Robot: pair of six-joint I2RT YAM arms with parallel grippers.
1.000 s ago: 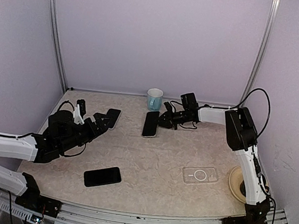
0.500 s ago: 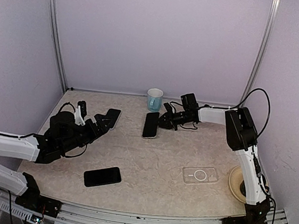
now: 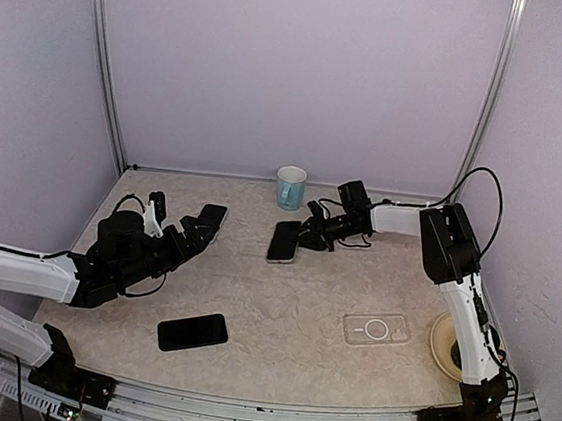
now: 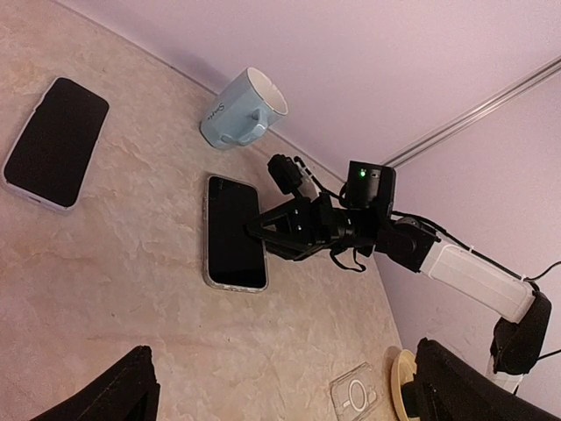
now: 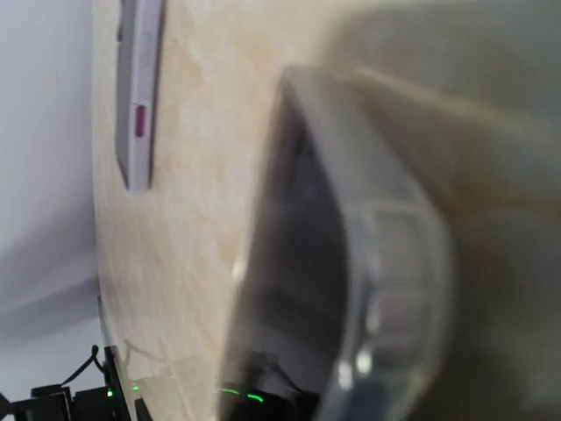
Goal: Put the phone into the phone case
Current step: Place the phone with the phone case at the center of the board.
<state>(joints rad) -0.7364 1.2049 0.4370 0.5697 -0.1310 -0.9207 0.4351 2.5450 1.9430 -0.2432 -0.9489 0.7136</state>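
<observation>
Top external: right hand [image 3: 302, 240] at long edge of phone [image 3: 282, 242].

No legible text anywhere. Blue mug [image 4: 238, 110] has a dark cursive word on its side, too small to read. Clear phone case [image 4: 355, 396] carries a white ring mark with a short bar under it, no lettering. Phone screens are dark, with no logos visible.
</observation>
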